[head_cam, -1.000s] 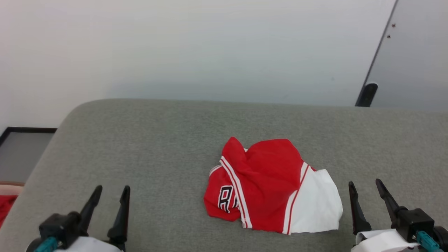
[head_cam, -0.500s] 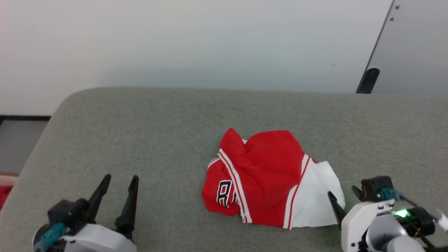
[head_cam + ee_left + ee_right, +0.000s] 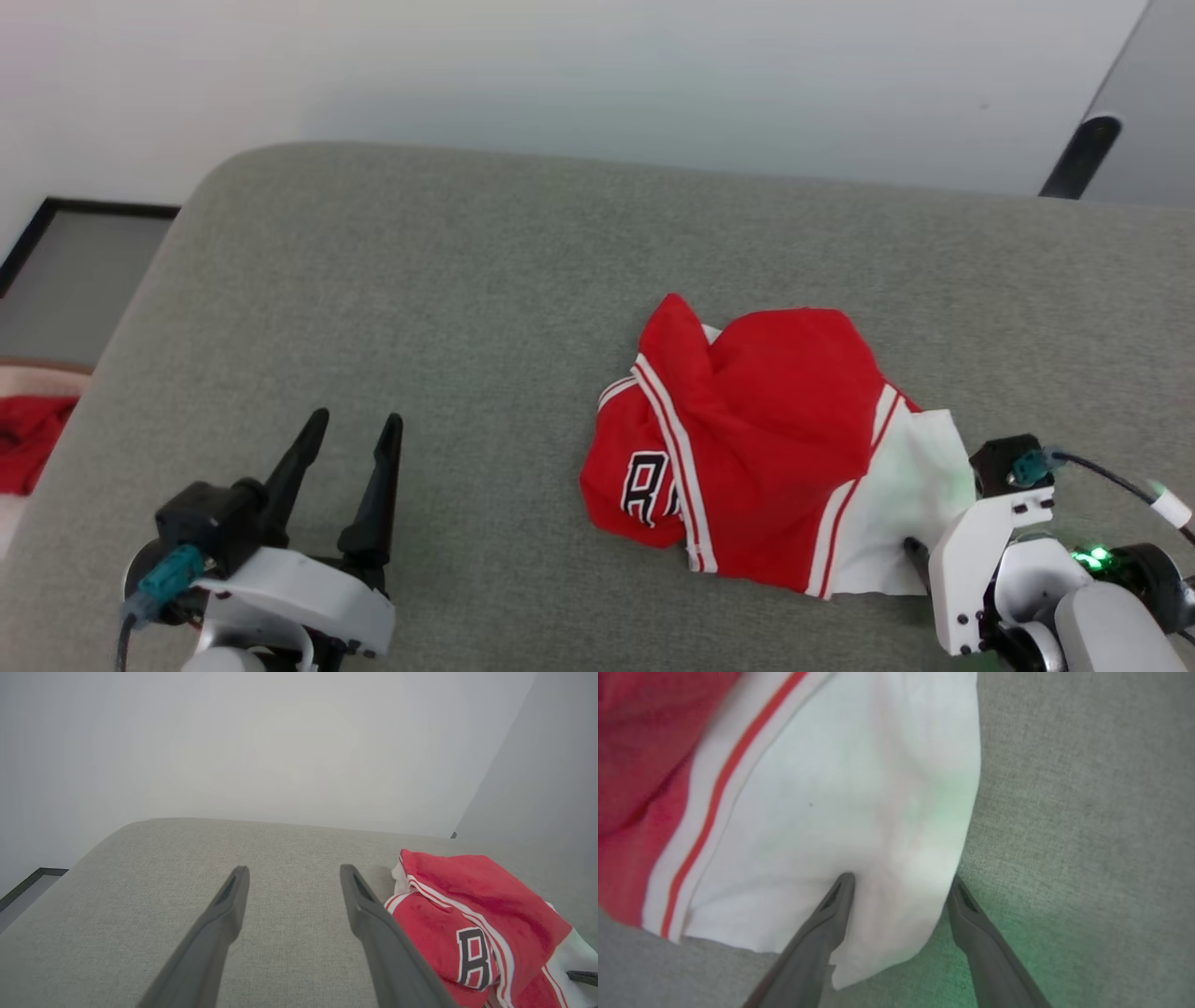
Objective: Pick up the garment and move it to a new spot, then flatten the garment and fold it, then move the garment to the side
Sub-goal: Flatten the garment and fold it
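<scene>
Right gripper (image 3: pixel 901 882), jaws spread wide and holding nothing, points down at the garment (image 3: pixel 766 439), at the outer edge of its white sleeve (image 3: pixel 831 788). In the right wrist view one finger (image 3: pixel 822 933) lies over the white cloth. The other finger (image 3: pixel 976 933) lies over bare upholstery just past the sleeve's edge, so the edge sits between the two. Whether either tip touches the cloth cannot be told. A green light (image 3: pixel 1088 558) glows on the right arm behind the gripper and tints the sleeve and the upholstery beside it.

The garment is a red jersey in a crumpled heap on the grey fabric cushion (image 3: pixel 420 280). It lies in the right half of the visible cushion, well clear of the far edge. Red-and-white striped trim (image 3: pixel 677 457) runs across its folds, and part of a black-and-white letter print (image 3: pixel 644 490) shows on the side nearest the left arm. The white sleeve forms the heap's right end.

Left gripper (image 3: pixel 358 420) is also open and empty. It hovers over bare cushion near the left edge, apart from the garment, with its fingers pointing toward the far edge. In the left wrist view the jersey lies just beside its right-hand finger (image 3: pixel 373 924).

Beyond the cushion's far edge and its rounded far-left corner rises a white wall (image 3: pixel 560 65). Off the left edge, lower down, lie a dark-framed panel (image 3: pixel 75 271) and a plain red cloth (image 3: pixel 28 439).
</scene>
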### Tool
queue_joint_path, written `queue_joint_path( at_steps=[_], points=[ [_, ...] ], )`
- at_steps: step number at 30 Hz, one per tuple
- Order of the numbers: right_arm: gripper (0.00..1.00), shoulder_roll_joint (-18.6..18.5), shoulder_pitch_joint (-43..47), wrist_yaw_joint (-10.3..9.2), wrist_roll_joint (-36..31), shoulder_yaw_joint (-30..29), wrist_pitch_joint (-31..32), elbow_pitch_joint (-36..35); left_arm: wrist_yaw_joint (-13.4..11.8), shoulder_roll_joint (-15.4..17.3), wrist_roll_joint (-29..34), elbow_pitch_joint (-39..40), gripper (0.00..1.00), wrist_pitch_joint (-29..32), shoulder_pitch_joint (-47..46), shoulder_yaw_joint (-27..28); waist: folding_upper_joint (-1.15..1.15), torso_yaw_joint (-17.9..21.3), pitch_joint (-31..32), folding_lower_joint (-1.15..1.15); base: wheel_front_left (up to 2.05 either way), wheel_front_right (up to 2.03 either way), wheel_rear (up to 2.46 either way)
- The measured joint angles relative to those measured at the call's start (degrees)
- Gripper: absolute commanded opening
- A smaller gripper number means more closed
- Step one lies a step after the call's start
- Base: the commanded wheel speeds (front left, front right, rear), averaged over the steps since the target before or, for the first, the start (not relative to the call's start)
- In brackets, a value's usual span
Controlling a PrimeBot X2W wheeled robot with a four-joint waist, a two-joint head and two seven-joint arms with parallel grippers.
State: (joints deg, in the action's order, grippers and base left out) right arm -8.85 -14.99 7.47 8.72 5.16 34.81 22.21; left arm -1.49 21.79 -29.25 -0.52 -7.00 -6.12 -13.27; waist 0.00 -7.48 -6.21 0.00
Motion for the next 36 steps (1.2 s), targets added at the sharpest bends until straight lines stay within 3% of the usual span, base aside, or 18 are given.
queue_joint_path(
  at_steps=[1,2,3,13,30,36],
  points=[
    [1.00,-0.1,-0.3,-0.04,0.2,0.1,0.1,0.4,0.0,-0.1,0.0,-0.3,1.00,-0.1,-0.3,-0.1,0.00,-0.4,-0.3,0.00,0.00,0.00,0.00],
    [0.45,-0.3,-0.7,-0.19,0.3,0.4,0.1,0.6,0.1,-0.2,0.0,-0.5,1.00,-0.2,-0.5,-0.2,0.00,-0.7,-0.6,0.00,0.00,0.00,0.00],
    [0.00,-0.6,-1.0,-0.19,0.5,0.7,-0.1,0.8,0.1,-0.3,0.0,-0.7,1.00,-0.4,-0.8,-0.2,0.00,-1.0,-0.9,0.00,0.00,0.00,0.00],
    [0.00,-3.2,-4.0,0.14,2.6,1.8,0.2,1.7,0.0,-0.1,-0.5,-2.5,1.00,-1.1,-0.7,0.2,0.00,-1.6,-0.6,0.00,0.00,0.00,0.00],
    [0.00,-19.0,-5.9,0.08,3.1,-3.2,1.2,-0.6,-0.6,-0.2,-1.0,-3.9,1.00,-2.3,1.8,-0.4,0.00,0.9,3.2,0.00,0.00,0.00,0.00],
    [0.00,-22.1,-5.2,0.08,1.4,-8.0,0.5,2.7,-0.6,-0.3,-1.0,-4.0,1.00,-2.6,1.7,-0.9,0.00,1.0,2.9,0.00,0.00,0.00,0.00]
  ],
)
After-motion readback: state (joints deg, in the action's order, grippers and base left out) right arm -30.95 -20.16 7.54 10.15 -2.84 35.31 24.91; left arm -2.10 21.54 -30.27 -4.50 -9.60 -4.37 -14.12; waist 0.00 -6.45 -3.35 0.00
